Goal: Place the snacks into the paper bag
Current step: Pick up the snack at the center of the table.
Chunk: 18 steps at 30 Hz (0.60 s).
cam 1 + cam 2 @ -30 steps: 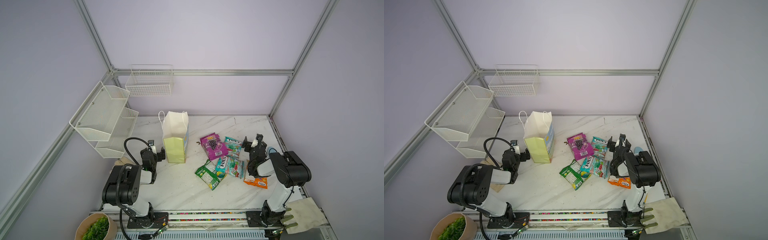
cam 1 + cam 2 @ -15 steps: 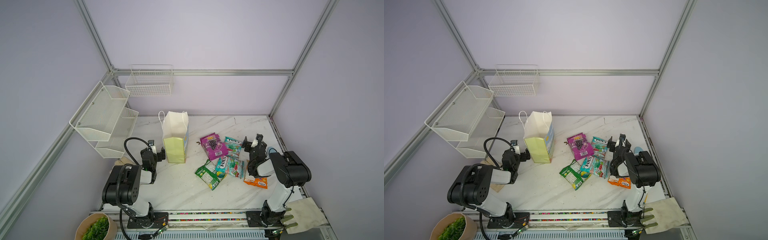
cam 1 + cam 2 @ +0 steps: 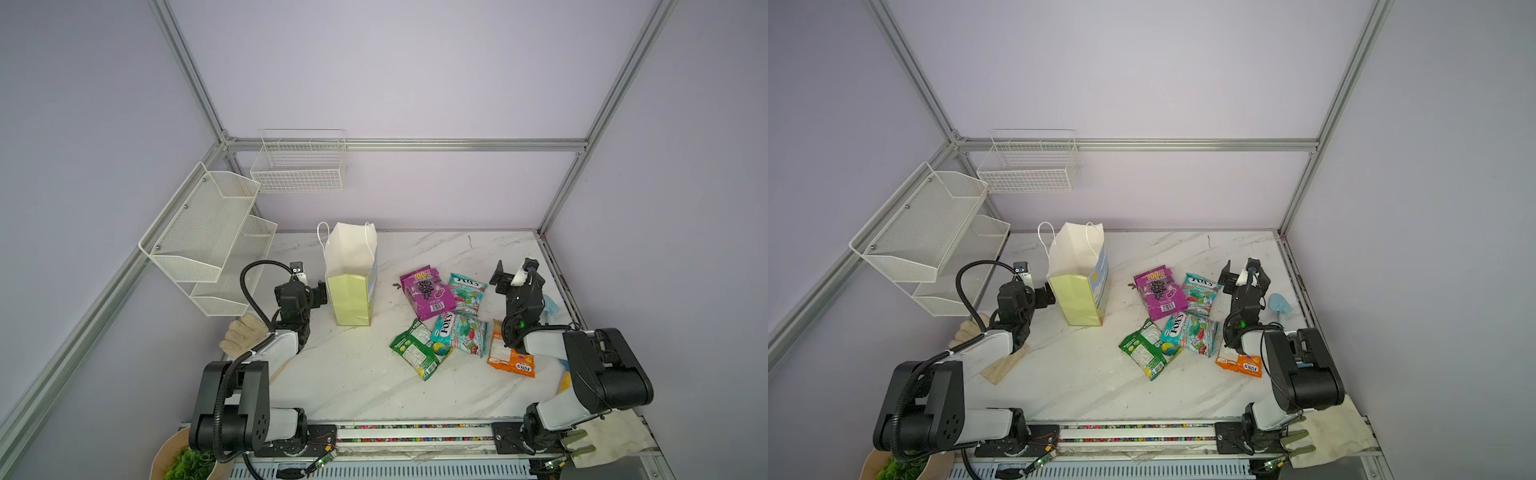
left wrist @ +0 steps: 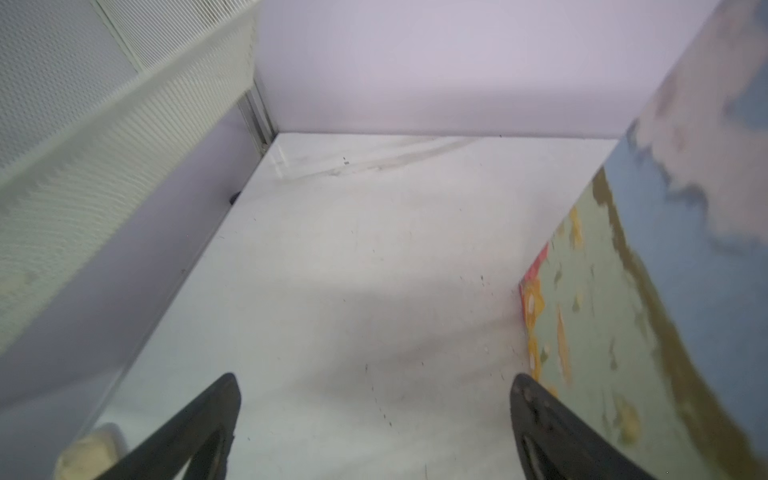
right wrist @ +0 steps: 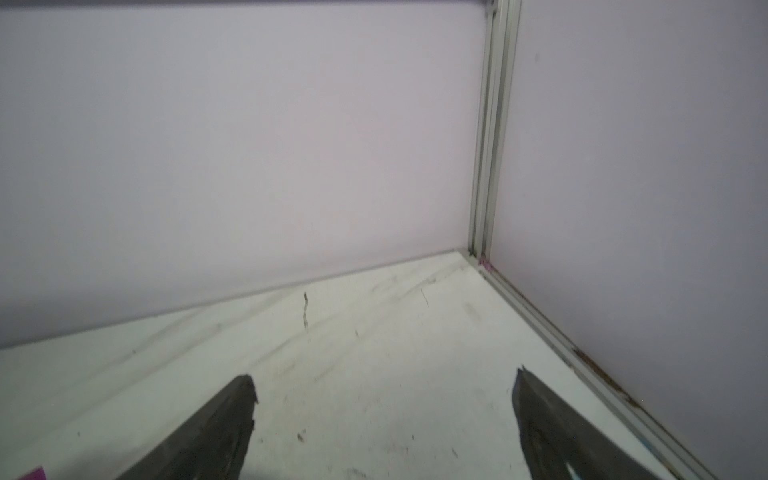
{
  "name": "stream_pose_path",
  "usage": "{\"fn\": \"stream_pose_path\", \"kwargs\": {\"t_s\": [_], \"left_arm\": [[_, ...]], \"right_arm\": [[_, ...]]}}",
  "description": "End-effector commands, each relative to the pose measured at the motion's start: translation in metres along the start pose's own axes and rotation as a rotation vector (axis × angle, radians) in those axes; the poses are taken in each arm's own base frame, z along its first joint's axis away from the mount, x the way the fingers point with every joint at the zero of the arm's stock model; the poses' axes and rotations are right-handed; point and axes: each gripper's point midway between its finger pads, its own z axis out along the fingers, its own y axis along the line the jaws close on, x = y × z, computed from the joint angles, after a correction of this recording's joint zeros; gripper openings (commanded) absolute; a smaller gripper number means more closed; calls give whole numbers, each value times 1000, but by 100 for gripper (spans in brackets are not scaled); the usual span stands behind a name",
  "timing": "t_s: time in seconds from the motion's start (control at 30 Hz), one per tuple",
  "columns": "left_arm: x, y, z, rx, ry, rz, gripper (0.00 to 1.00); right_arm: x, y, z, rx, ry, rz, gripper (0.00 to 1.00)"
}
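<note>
The paper bag (image 3: 351, 286) (image 3: 1077, 291) stands upright and open at the mid-left of the marble table, white inside with a pale yellow-green side. The snacks lie flat to its right: a purple grape packet (image 3: 428, 291), a teal packet (image 3: 467, 291), a teal FOX'S packet (image 3: 459, 332), a green packet (image 3: 419, 347) and an orange packet (image 3: 509, 353). My left gripper (image 3: 309, 280) (image 4: 374, 382) is open and empty, low beside the bag's printed face (image 4: 665, 249). My right gripper (image 3: 514, 272) (image 5: 384, 382) is open and empty, just right of the teal packet.
White wire basket (image 3: 299, 166) hangs on the back wall; a mesh shelf (image 3: 208, 232) juts from the left wall. A beige glove (image 3: 243, 332) lies by the left arm. A light blue toy shovel (image 3: 1278, 305) sits near the right edge. A cloth (image 3: 611, 436) lies front right.
</note>
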Motion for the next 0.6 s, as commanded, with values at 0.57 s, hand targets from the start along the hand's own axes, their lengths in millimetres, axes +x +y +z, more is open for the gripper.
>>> {"fn": "stream_pose_path", "kwargs": {"t_s": [0.57], "left_arm": [[-67, 32, -97, -40, 203, -455, 100]], "right_arm": [[-14, 37, 27, 52, 590, 434, 97]]}}
